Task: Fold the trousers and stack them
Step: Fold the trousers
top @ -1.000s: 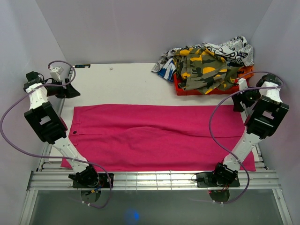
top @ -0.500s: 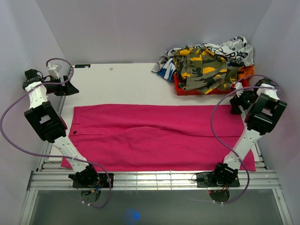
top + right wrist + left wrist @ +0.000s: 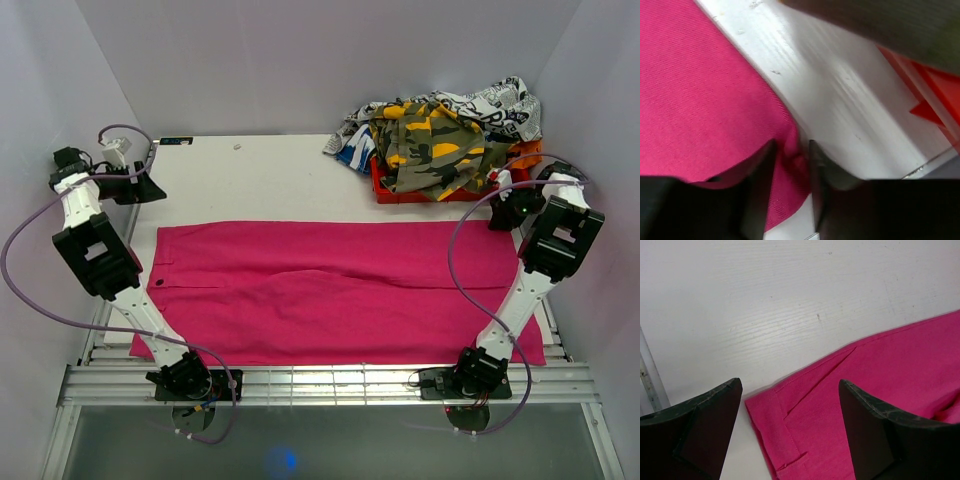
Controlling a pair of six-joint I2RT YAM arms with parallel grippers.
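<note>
We reckon the soft, limp trousers (image 3: 340, 290) want corner grips: right claw (image 3: 791, 150) pinches their far hem, left claw (image 3: 789, 390) hangs open

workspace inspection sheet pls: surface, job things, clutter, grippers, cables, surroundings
surface: white table, faint scuffs
job's things: pink trousers spread flat across the near half, unfolded
clutter: heap of clothes on an orange bin, far right corner
grippers: left gripper open above the waistband corner; right gripper pinching the trousers' far right edge
cables: purple cables loop beside both arms
surroundings: plain white walls; metal rail at near edge
</note>
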